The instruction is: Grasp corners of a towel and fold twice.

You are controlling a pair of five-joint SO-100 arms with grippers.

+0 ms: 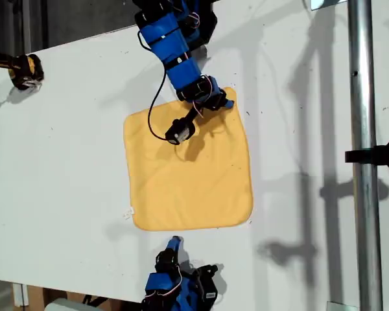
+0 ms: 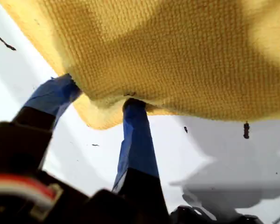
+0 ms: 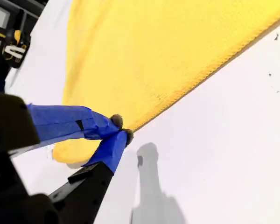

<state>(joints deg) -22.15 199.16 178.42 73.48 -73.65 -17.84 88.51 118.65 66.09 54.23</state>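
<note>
Our towel (image 1: 188,168) is a soft yellow-orange square, spread nearly flat on the white table (image 1: 71,149). One rounded, hemmed corner (image 2: 102,114) is bunched and lifted between the tips of my first gripper (image 2: 100,100). The opposite hem edge (image 3: 196,79) runs straight, just beyond the closed tips of my second gripper (image 3: 120,129). A tiny white tag (image 1: 128,213) sticks out near another corner.
</note>
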